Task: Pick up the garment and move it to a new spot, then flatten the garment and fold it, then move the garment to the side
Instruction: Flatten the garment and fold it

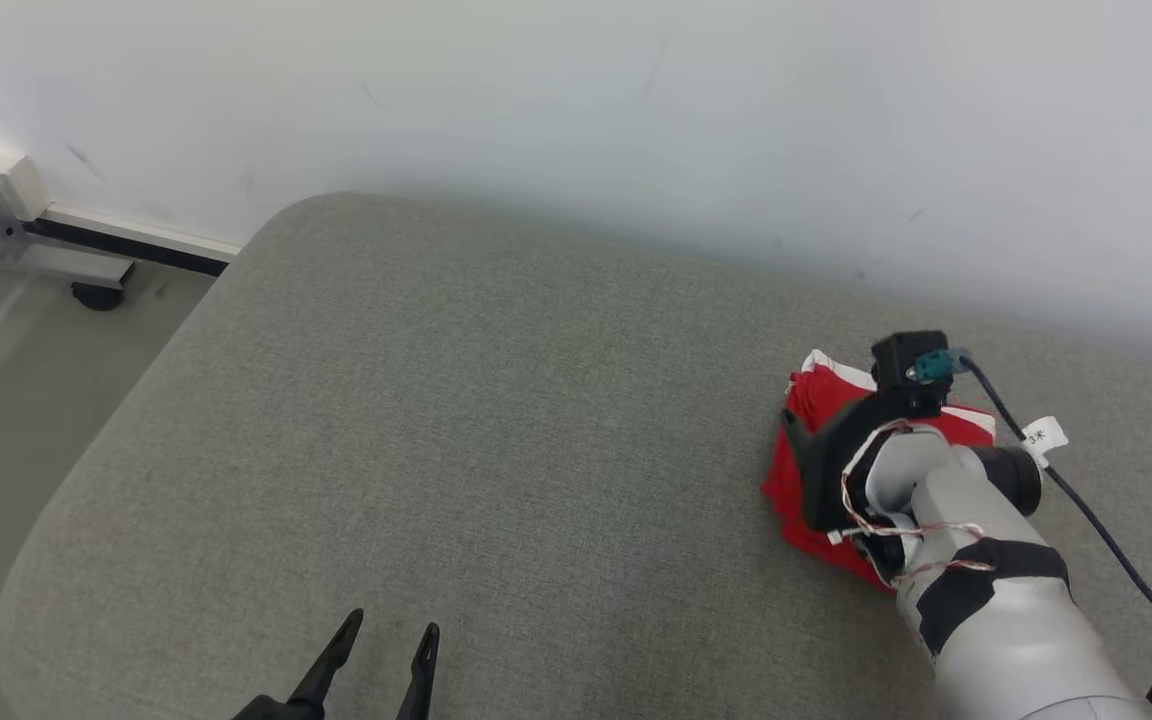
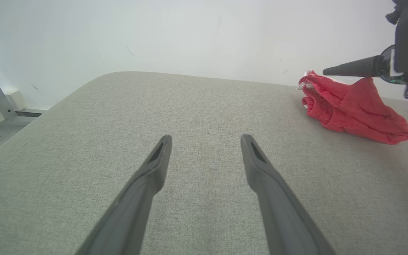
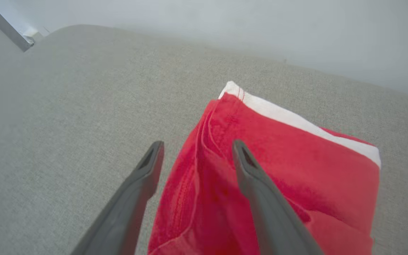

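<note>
Head looks down on cushion, left wrist low across it, right wrist close over shared garment

— Where's the garment sitting?
— Look right under your right claw. The garment is red with a white band along its far edge, folded into a compact, thick bundle.
— Lying flat?
— Mostly. Layered edges show along one side, and one fold peaks up toward the claw. One finger is over the red cloth, the other just off its edge.
</note>
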Controlling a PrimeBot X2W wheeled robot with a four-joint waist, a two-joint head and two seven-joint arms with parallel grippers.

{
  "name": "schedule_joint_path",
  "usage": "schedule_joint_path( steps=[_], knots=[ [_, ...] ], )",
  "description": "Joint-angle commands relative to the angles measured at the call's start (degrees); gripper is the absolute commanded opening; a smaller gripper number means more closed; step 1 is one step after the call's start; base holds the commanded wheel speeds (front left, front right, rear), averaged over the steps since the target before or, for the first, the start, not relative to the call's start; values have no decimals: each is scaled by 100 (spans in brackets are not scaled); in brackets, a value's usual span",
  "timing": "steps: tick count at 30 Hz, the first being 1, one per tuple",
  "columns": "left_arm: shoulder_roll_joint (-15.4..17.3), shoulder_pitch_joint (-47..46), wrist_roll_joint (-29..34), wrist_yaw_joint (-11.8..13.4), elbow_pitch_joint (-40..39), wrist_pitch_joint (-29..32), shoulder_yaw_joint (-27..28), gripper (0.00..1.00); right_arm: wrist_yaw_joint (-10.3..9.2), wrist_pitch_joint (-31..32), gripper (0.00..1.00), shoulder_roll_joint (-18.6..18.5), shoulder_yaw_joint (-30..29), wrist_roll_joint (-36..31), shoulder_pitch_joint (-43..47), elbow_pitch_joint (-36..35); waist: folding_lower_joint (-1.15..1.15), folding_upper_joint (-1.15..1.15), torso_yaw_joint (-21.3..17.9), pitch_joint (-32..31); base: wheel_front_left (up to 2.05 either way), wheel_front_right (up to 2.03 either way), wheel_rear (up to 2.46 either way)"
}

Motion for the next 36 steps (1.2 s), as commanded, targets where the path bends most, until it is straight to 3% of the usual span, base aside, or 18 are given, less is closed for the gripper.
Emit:
schedule_joint_path(
  steps=[1,4,9,10,11,12,17,21,28,35,36],
  knots=[
    [37,51,-70,33,-11,-17,25,100,-13,-78,100,12,45,239,-90,-108,0,0,-65,-39,0,0,0],
    [64,120,-83,71,-41,-39,51,100,-13,-212,100,-82,200,569,-110,-425,0,0,-181,-77,0,0,0],
    [72,121,-61,117,-130,-53,44,100,-13,-325,100,-829,94,399,223,-717,0,0,-317,-61,0,0,0],
    [62,108,-57,127,-142,-53,33,100,-12,-345,45,-932,33,278,302,-716,0,0,-328,-41,0,0,0],
    [49,93,-56,130,-149,-54,21,100,-12,-378,26,-989,-14,178,381,-713,0,0,-332,-19,0,0,0],
    [35,74,-54,131,-153,-57,10,100,-12,-406,0,-999,-59,94,478,-684,0,0,-332,1,0,0,0],
    [-8,-23,-88,56,-59,-93,-29,100,-12,-562,0,-773,-99,-170,823,-545,0,0,-305,76,0,0,0],
    [-15,-71,-107,51,0,-118,-33,100,-12,-709,0,-340,64,-276,864,-436,0,0,-297,78,0,0,0],
    [-34,-88,-129,39,80,-139,-67,100,-12,-828,0,23,954,-162,871,-258,0,0,-288,0,0,0,0],
    [1,6,-172,85,141,-160,-51,100,-12,-1015,0,17,2212,1531,1238,-1007,0,0,-354,-181,0,0,0],
    [12,48,-185,98,143,-161,-29,100,-12,-1097,26,16,2273,1630,1294,-1124,0,0,-404,-225,0,0,0]
  ],
)
